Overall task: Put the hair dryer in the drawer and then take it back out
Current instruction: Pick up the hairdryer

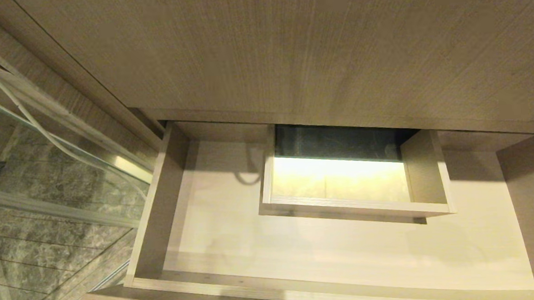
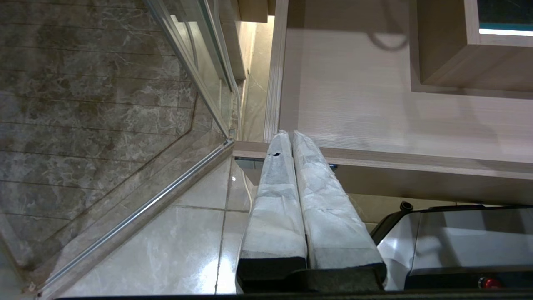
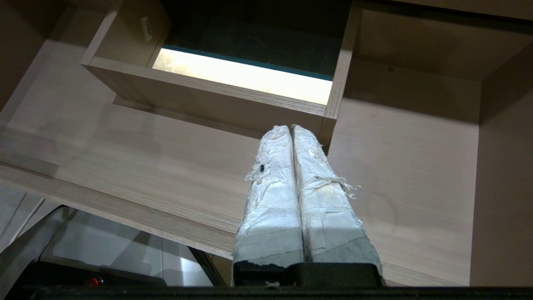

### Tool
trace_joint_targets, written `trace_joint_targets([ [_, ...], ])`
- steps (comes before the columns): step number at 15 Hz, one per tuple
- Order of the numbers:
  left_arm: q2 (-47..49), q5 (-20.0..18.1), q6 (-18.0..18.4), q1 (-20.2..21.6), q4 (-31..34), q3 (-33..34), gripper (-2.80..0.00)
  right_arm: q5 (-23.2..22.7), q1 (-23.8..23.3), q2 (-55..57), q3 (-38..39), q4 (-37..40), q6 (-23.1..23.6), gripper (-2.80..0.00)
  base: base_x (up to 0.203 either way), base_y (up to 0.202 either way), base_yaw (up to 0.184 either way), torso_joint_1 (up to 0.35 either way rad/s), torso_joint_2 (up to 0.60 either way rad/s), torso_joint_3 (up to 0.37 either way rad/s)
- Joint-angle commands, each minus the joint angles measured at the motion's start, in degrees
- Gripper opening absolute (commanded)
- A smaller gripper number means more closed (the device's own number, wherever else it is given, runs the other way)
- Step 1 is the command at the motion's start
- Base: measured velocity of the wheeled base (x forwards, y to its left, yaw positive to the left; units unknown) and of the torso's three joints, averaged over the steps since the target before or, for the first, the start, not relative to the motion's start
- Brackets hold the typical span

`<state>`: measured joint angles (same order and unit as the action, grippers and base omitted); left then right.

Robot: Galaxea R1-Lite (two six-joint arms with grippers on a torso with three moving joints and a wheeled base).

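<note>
The wide, shallow, light wood-grain drawer (image 1: 300, 258) is standing pulled out with its box-shaped cut-out (image 1: 352, 209) at the back, and the small white hair dryer is showing in no view. The left gripper (image 2: 289, 135) and right gripper (image 3: 289, 129) are both hanging clenched on nothing (cloth-wrapped fingers pressed together) over the drawer's front. The likely trouble is reaching blind for a dryer that has yet to be found, or a finger knocking the cut-out's wall.

The head camera looks steeply down, close, into the open drawer (image 1: 345, 255) with its box-shaped cut-out (image 1: 352, 209). The left wrist camera looks along its fingers over the drawer's front corner and the floor tiles (image 2: 166, 250). The right wrist camera faces the same cut-out
</note>
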<state>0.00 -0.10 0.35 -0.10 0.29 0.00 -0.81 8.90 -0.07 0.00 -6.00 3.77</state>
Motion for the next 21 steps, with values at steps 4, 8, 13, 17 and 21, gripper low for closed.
trace_joint_targets([
  [4, 0.0, 0.0, -0.4, 0.0, -0.1, 0.1, -2.8, 0.0, 0.1, -2.2, 2.3, 0.0, 0.1, -2.8, 0.0, 0.0, 0.0, 0.0, 0.0, 0.0],
  [8, 0.0, 0.0, -0.4, 0.0, -0.1, 0.1, -2.8, -0.2, 0.1, -2.2, 2.3, -0.1, 0.1, -2.8, 0.0, 0.0, 0.0, 0.0, 0.0, 0.0],
  [13, 0.0, 0.0, -0.4, 0.0, -0.1, 0.1, -2.8, -0.2, 0.1, -2.2, 2.3, -0.2, -0.1, -2.8, 0.0, 0.0, 0.0, 0.0, 0.0, 0.0],
  [17, 0.0, 0.0, -0.4, 0.0, -0.1, 0.1, -2.8, -0.2, 0.1, -2.2, 2.3, -0.1, -0.1, -2.8, 0.004, 0.008, -0.147, 0.003, 0.0, 0.0],
  [21, 0.0, 0.0, -0.4, 0.0, -0.1, 0.1, -2.8, -0.2, 0.1, -2.2, 2.3, 0.0, -0.1, -2.8, 0.003, 0.005, -0.141, 0.003, 0.0, 0.002],
])
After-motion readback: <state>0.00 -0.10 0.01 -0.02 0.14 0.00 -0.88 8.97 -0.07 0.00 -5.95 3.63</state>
